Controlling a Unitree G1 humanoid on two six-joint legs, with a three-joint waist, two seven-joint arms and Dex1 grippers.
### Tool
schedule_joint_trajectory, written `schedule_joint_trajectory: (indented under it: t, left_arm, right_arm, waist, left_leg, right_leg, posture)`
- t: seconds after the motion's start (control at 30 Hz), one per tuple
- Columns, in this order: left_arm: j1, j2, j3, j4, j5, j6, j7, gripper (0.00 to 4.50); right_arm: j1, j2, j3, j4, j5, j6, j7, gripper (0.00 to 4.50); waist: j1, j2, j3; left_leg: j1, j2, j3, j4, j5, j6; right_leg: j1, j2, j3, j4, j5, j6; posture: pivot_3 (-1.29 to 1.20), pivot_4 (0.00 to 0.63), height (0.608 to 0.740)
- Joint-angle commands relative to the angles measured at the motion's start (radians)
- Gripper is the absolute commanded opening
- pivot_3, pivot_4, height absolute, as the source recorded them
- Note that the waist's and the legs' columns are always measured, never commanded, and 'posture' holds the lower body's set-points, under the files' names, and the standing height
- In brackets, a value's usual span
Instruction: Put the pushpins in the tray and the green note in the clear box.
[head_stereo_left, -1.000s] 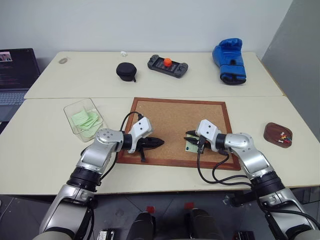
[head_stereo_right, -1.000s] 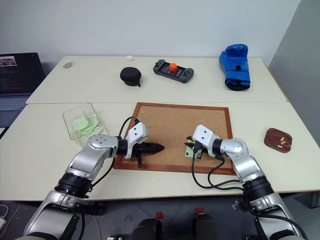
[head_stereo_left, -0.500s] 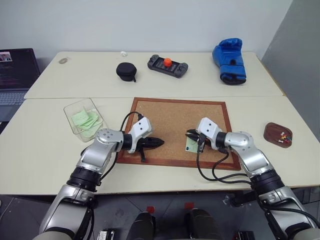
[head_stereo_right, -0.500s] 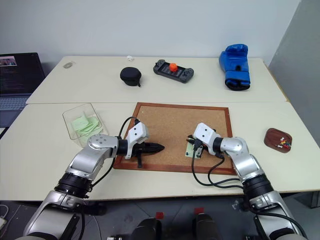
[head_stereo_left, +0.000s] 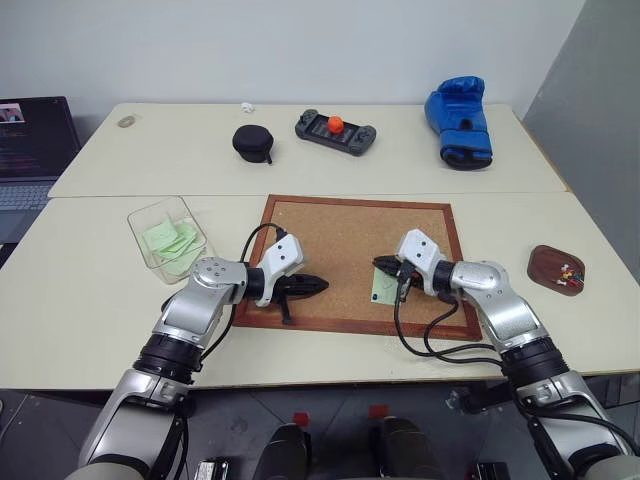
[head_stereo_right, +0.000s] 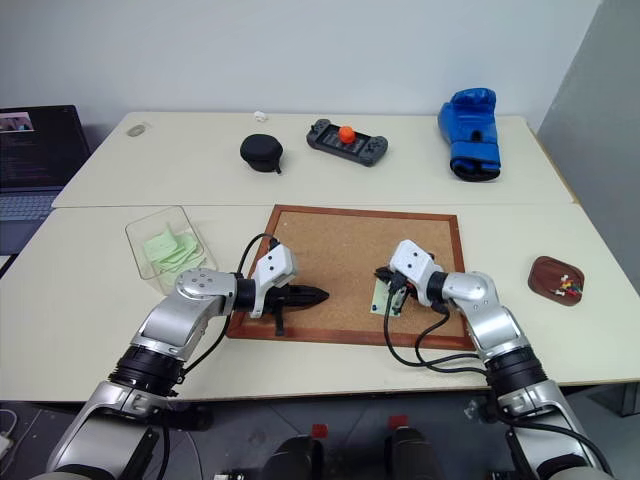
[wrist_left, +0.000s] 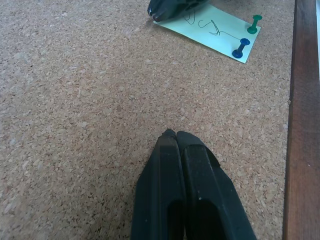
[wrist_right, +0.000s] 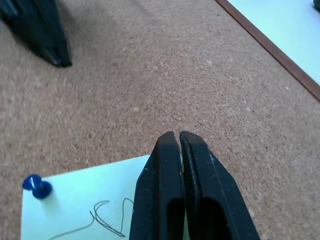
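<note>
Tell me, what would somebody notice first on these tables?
Probably the big cork board in the middle of the near table, with both black grippers shut above it. The right gripper sits at the pinned green note. Then the bright blue boxing glove on the far table.

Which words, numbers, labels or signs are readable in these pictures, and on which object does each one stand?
No text can be read.
Pale green paper note on the cork board: a dark handwritten scribble, no clear letters.
Laptop screen at the table's left edge: lines of text, too small to read.
Blue boxing glove, black game controller, round black case: no visible lettering.
</note>
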Motion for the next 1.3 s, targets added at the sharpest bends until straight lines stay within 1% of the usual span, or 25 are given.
schedule_joint_trajectory:
  t: [0.03, 0.27, 0.63, 0.9, 1.03, 1.13, 1.3]
  left_arm:
    - [0.02, 0.01, -0.03, 0.002, 0.023, 0.019, -0.011, 0.0]
    - [0.017, 0.008, -0.032, 0.002, 0.023, 0.02, -0.013, 0.0]
    - [0.016, 0.008, -0.033, 0.001, 0.023, 0.019, -0.015, 0.0]
    - [0.02, 0.007, -0.034, -0.004, 0.023, 0.018, -0.014, 0.0]
    - [0.021, 0.006, -0.034, -0.005, 0.023, 0.018, -0.013, 0.0]
    - [0.024, 0.006, -0.034, -0.011, 0.022, 0.02, -0.012, 0.0]
    - [0.031, 0.006, -0.034, -0.012, 0.023, 0.018, -0.01, 0.0]
  right_arm:
    - [-0.003, 0.013, -0.088, -0.099, 0.137, 0.168, 0.021, 0.03]
    - [0.007, 0.018, -0.12, -0.137, 0.193, 0.27, -0.005, 0.03]
    - [-0.002, 0.019, -0.141, -0.149, 0.234, 0.327, -0.037, 0.03]
    - [-0.022, 0.022, -0.186, -0.152, 0.302, 0.432, -0.054, 0.03]
    - [-0.018, 0.02, -0.191, -0.162, 0.304, 0.437, -0.068, 0.03]
    - [-0.004, 0.009, -0.235, -0.19, 0.311, 0.434, -0.106, 0.03]
    - [0.043, -0.044, -0.356, -0.257, 0.27, 0.374, -0.24, 0.03]
  waist:
    - [0.0, 0.0, 0.0]
    - [0.0, 0.0, 0.0]
    - [0.0, 0.0, 0.0]
    - [0.0, 0.0, 0.0]
    - [0.0, 0.0, 0.0]
    - [0.0, 0.0, 0.0]
    - [0.001, 0.0, 0.0]
  left_leg:
    - [0.0, 0.0, 0.0, 0.0, 0.0, 0.0]
    - [0.0, 0.0, 0.0, 0.0, 0.0, 0.0]
    - [0.0, 0.0, 0.0, 0.0, 0.0, 0.0]
    - [0.0, 0.0, 0.0, 0.0, 0.0, 0.0]
    - [0.0, 0.0, 0.0, 0.0, 0.0, 0.0]
    - [0.0, 0.0, 0.0, 0.0, 0.0, 0.0]
    - [-0.001, 0.0, -0.001, -0.001, 0.0, 0.0]
  right_leg:
    - [0.0, 0.0, 0.0, 0.0, 0.0, 0.0]
    - [0.0, 0.0, 0.0, 0.0, 0.0, 0.0]
    - [0.0, 0.0, 0.0, 0.0, 0.0, 0.0]
    - [0.0, 0.0, 0.0, 0.0, 0.0, 0.0]
    - [0.0, 0.0, 0.0, 0.0, 0.0, 0.0]
    - [0.0, 0.0, 0.0, 0.0, 0.0, 0.0]
    - [0.0, -0.001, 0.0, -0.001, 0.0, 0.0]
  posture:
    - [0.0, 0.15, 0.74]
    - [0.0, 0.15, 0.74]
    - [0.0, 0.15, 0.74]
    - [0.0, 0.15, 0.74]
    - [0.0, 0.15, 0.74]
    - [0.0, 0.15, 0.74]
    - [0.0, 0.15, 0.74]
